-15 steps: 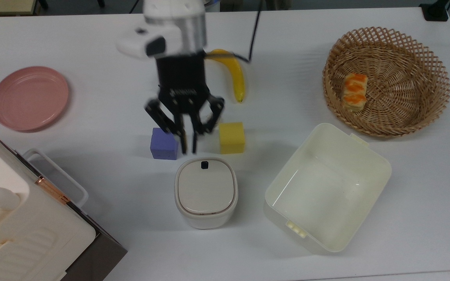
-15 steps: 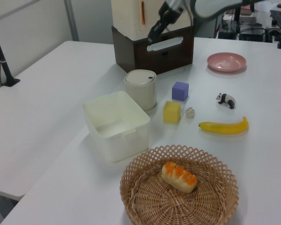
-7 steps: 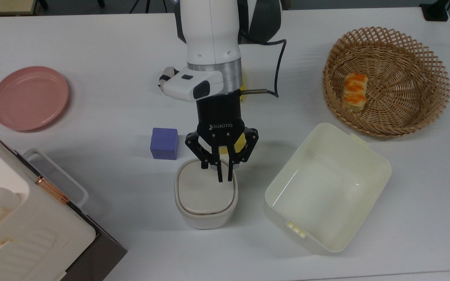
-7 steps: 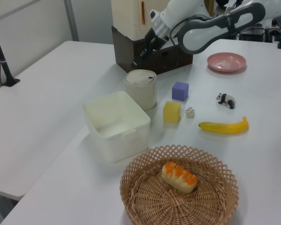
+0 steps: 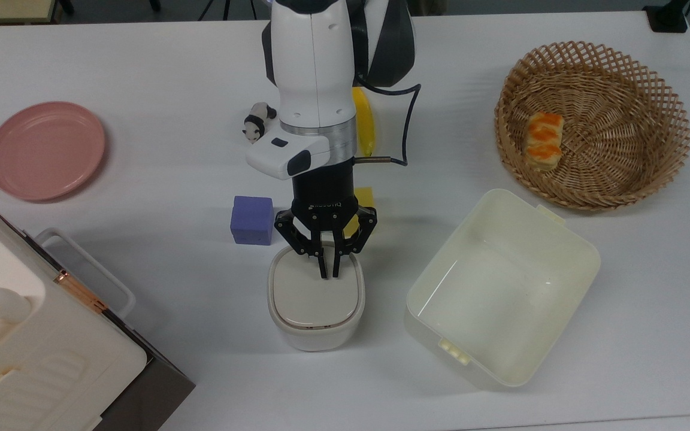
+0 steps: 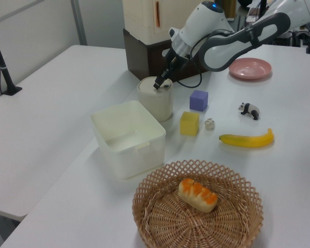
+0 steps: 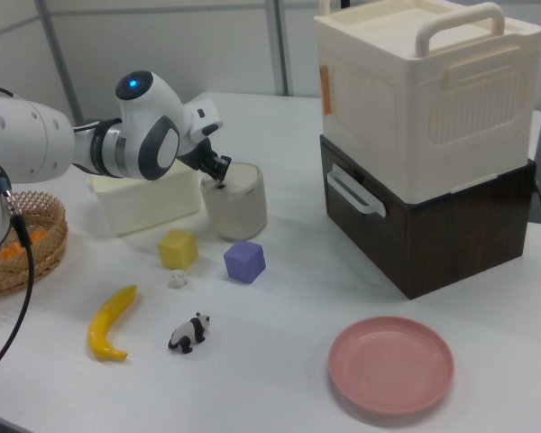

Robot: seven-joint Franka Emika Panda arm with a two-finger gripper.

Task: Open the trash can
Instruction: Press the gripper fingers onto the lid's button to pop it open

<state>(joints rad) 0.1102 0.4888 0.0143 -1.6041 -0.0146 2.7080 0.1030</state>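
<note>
The trash can [image 5: 315,302] is a small cream bin with a flat beige lid, standing near the table's front in the top view. Its lid lies flat and closed. My gripper [image 5: 328,273] points down with its fingers shut together, the tips at the lid's far edge. In the top view they cover the spot where the black button sits, so the button is hidden there. In the left view the gripper [image 6: 159,85] meets the top of the trash can [image 6: 155,101]. From the right view, the gripper [image 7: 221,181] touches the rim of the trash can [image 7: 237,203].
A purple cube [image 5: 252,219] and a yellow cube [image 5: 363,197] flank my gripper. A banana [image 5: 365,123] and a panda figure [image 5: 256,121] lie behind. A cream tub [image 5: 501,287], a wicker basket [image 5: 620,143] with bread, a pink plate [image 5: 45,149] and a big white box [image 5: 33,341] surround them.
My gripper came forward from above the cubes to the trash can, then dropped until its shut fingertips reached the lid's far edge. In the top view the button went out of sight beneath them.
</note>
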